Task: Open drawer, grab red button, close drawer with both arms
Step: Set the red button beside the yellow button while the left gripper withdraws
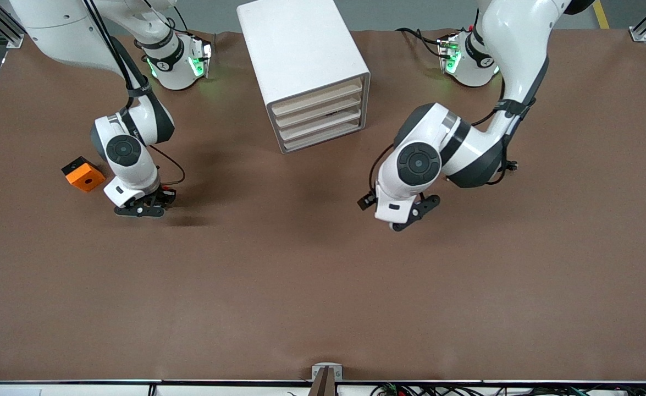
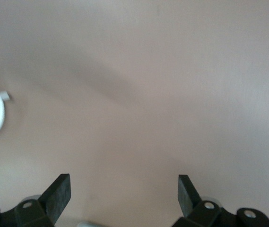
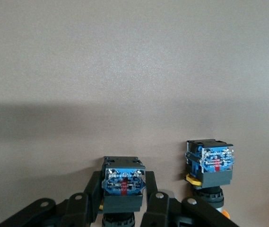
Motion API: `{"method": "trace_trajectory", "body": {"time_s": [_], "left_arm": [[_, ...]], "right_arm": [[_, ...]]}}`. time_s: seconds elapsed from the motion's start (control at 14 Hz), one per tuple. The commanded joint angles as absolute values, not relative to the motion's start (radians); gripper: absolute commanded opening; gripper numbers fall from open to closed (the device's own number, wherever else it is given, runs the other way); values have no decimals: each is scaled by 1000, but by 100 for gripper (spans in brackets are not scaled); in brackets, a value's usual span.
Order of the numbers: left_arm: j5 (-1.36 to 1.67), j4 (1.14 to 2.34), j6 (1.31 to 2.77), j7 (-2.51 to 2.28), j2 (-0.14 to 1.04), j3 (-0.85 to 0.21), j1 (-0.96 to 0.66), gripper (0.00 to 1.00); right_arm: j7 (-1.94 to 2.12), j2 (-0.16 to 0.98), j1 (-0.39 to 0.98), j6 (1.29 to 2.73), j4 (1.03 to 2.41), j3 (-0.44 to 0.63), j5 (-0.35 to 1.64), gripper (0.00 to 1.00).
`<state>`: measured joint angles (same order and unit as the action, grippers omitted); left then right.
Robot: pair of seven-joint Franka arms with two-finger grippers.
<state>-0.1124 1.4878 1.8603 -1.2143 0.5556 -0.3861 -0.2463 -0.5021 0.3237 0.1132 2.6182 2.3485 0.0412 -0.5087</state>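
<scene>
Left gripper (image 1: pixel 410 217): over bare table (image 1: pixel 323 286), fingers spread wide, empty; arm moving.
Right gripper (image 3: pixel 123 189): low at table toward right arm's end, fingers pressed on both sides of button (image 3: pixel 123 177); cap hidden, colour unconfirmed.
Second button (image 3: pixel 210 165): just beside, yellow collar showing.
Orange box (image 1: pixel 83 174): near right gripper.
Cabinet (image 1: pixel 295 49): mid-table by bases; drawer (image 1: pixel 317 113), 2nd from top, looks shut like other three.
Risks: wrong-button pick, since twins sit close; neighbour knocked on lift; grip on body may slip.
</scene>
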Motion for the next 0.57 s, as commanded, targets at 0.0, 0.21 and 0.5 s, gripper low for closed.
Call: {"method": "trace_trajectory", "body": {"time_s": [0.0,0.21,0.5], "left_arm": [[-201,1488,1842,-1151,506,-390,-194,100],[-201,1493,1833,-956,465,-390,-106,100],[-203,1496,1821,-758,387,-396,0,100]], "right_arm": [[-535,342,100,2625,2329,31,-535,99],[-531,337,103,2619,2324,31,-537,100],[-512,278,106,2567,2313,28,-537,100]]}}
